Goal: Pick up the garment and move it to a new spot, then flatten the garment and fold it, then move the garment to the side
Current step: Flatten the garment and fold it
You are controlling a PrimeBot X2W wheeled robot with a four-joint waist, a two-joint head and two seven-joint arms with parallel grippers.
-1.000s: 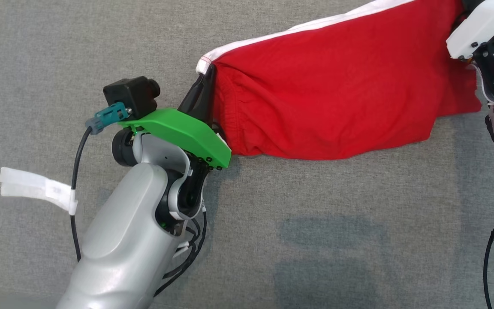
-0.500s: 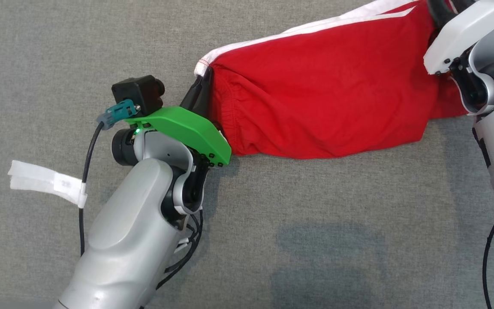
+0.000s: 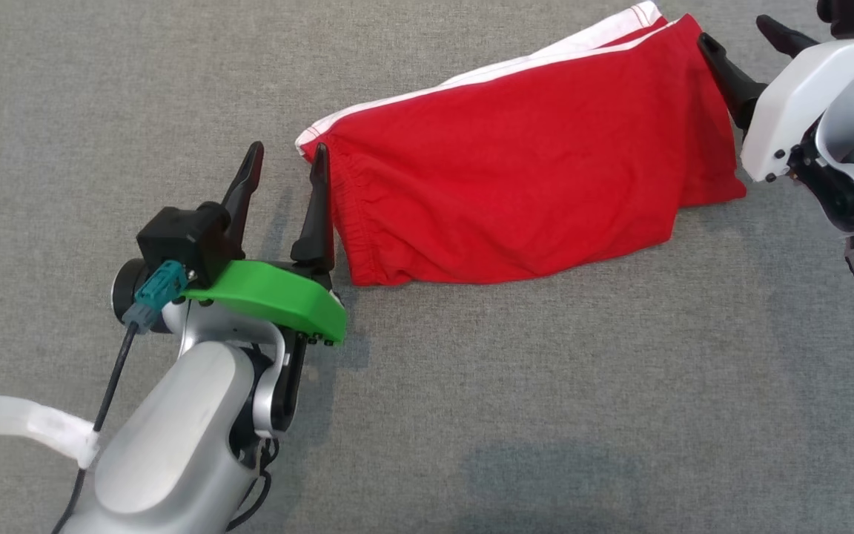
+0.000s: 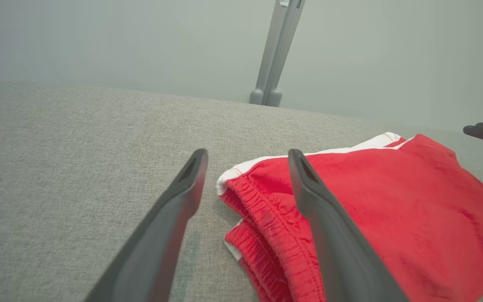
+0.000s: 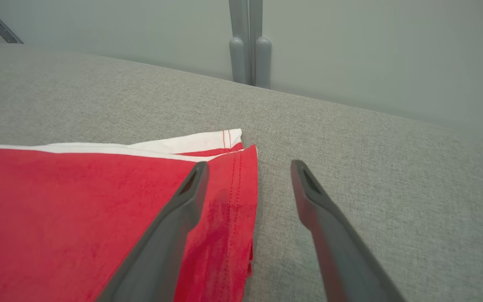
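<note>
The left gripper (image 3: 288, 150) stands spread wide with nothing between its fingers. Its right finger is just beside the elastic waistband end of the garment (image 3: 531, 170), and its left finger is over bare cloth surface. In the left wrist view, the left gripper (image 4: 247, 155) frames the waistband corner of the garment (image 4: 392, 201) (whether the finger touches the fabric cannot be told).

The right gripper (image 3: 735, 31) is also open and empty at the garment's far right end. In the right wrist view, one finger of the right gripper (image 5: 250, 164) is over the stitched hem of the garment (image 5: 78, 201) and the other is over the surface.

The garment is red with a white stripe along its far edge. It lies folded on the grey fabric surface (image 3: 471, 415), slanting from near left to far right between the two grippers.

Behind the left gripper sit a green mount (image 3: 271, 293) and a black camera (image 3: 182, 233).
</note>
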